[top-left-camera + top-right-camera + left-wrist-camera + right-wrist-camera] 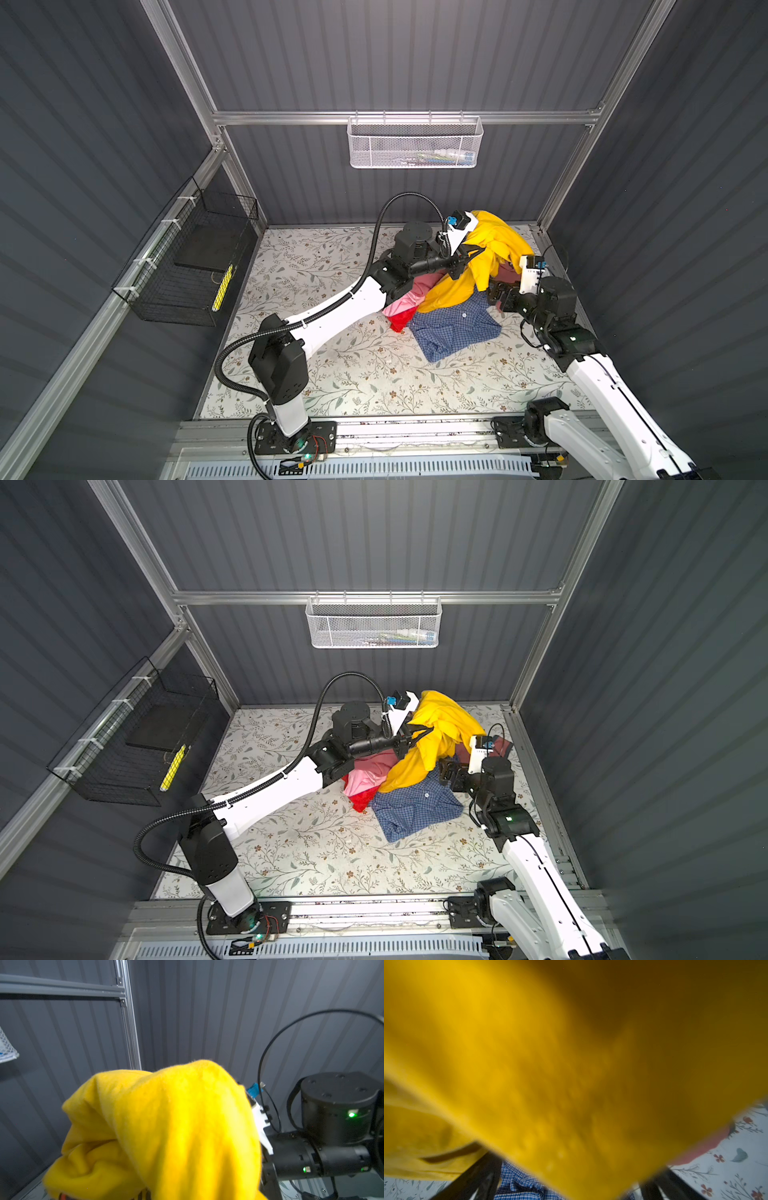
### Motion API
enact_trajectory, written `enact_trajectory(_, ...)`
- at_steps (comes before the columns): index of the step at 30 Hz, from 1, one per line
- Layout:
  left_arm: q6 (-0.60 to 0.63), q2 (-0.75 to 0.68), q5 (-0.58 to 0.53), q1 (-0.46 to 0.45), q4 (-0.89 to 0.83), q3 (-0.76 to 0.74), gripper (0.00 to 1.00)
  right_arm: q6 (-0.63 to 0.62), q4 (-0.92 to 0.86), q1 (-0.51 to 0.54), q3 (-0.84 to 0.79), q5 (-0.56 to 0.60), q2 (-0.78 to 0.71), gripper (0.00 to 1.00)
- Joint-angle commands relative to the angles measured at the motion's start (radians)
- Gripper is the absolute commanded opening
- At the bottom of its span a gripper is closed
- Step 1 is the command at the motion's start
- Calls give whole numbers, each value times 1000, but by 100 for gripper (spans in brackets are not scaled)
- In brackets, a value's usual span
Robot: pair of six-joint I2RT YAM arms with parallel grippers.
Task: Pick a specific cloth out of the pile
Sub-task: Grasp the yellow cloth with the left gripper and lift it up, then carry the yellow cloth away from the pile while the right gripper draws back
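Cloth (498, 239) hangs pinched in left tool (467, 259); right tool (496, 293) spread beneath.

- The left arm (340, 307) stretches forward and up, the left gripper (471, 257) raised, jaws closed.
- The right gripper (498, 296) sits lower, nearby, jaws spread wide.

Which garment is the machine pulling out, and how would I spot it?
On the flower-patterned table, find the pile of clothes near the far right corner. The yellow cloth is lifted above it, held up by the left gripper. It alone is bright yellow and raised; the pink cloth, red cloth and blue checked shirt lie beneath.
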Motion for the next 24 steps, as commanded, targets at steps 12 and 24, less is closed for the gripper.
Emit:
enact_trajectory(12, 34, 96, 44, -91, 46, 201, 0, 27, 34, -38, -66, -31, -25, 99)
enact_trajectory(24, 239, -31, -293, -92, -112, 199, 0, 9, 49, -40, -91, -65, -67, 99)
